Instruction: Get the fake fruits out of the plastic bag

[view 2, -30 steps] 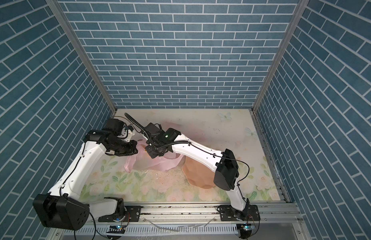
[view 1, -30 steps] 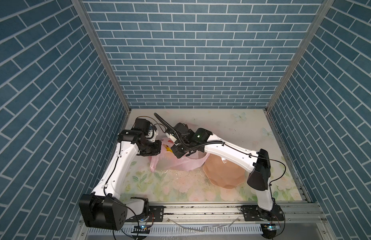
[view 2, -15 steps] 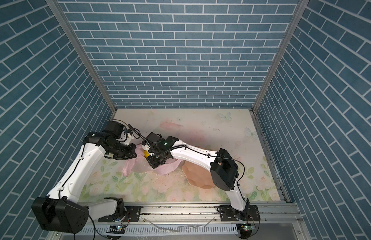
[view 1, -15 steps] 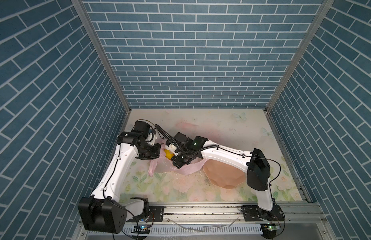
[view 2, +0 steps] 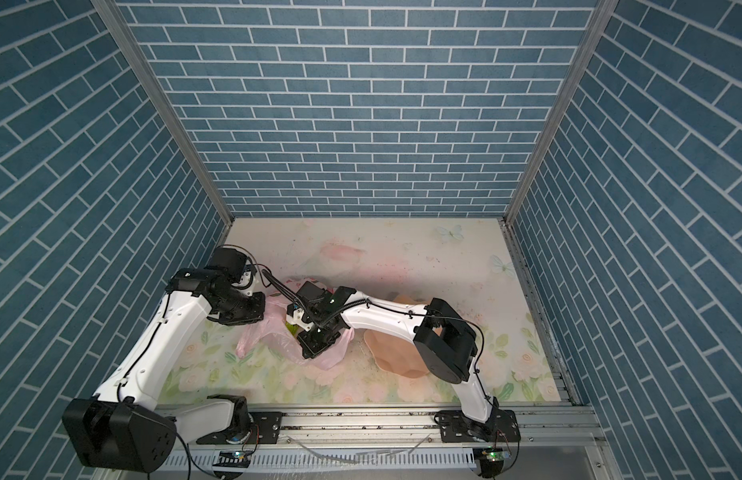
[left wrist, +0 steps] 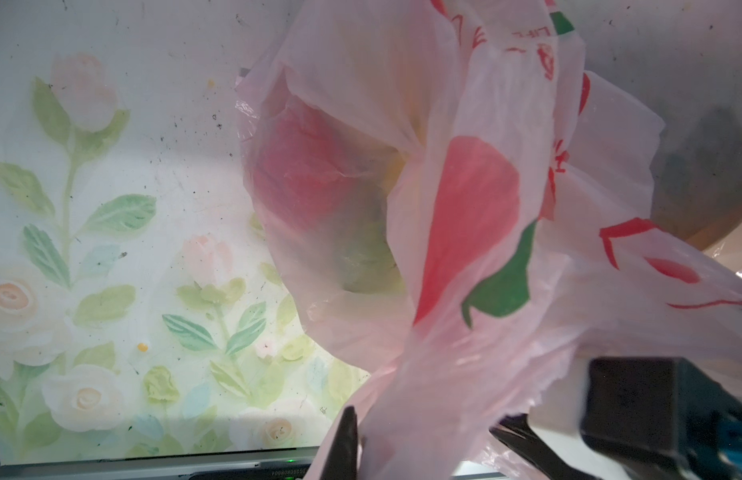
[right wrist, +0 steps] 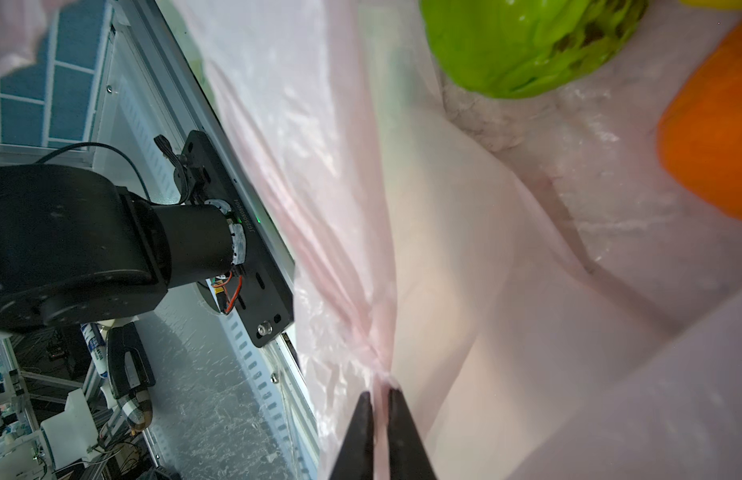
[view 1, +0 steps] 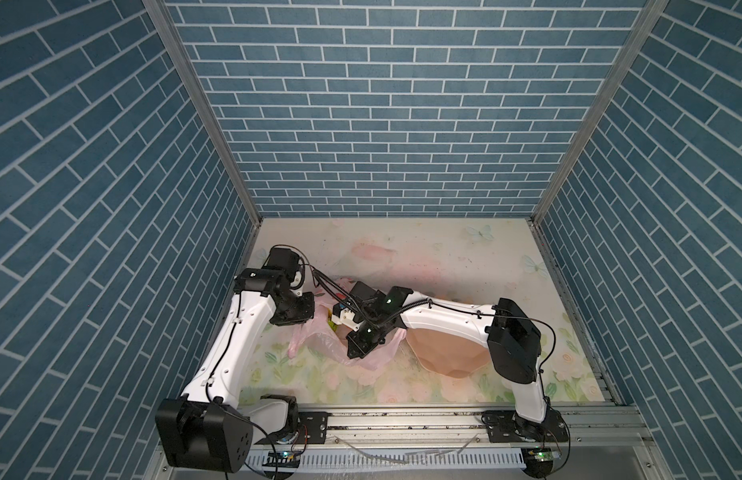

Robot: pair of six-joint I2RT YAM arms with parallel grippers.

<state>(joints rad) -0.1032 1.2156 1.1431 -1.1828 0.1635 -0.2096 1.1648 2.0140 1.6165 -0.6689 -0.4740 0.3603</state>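
Pink translucent crinkly plastic bag (view 1: 315,338) on floral mat (view 1: 444,257), between both arms. Clamped on its film: left gripper (left wrist: 431,449), right gripper (right wrist: 380,392). Inside, ahead of right pinch: knobbly green toy fruit (right wrist: 527,41), orange toy tangerine (right wrist: 714,145). Right arm judged nearer.

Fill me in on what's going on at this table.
Both arms hold the pink plastic bag on the floral table. The left gripper is shut on bunched film; the right gripper pinches a fold. Fruits are inside it: a green fruit and an orange fruit show near the right gripper, a red fruit through the film. The peach bowl sits beside the bag.
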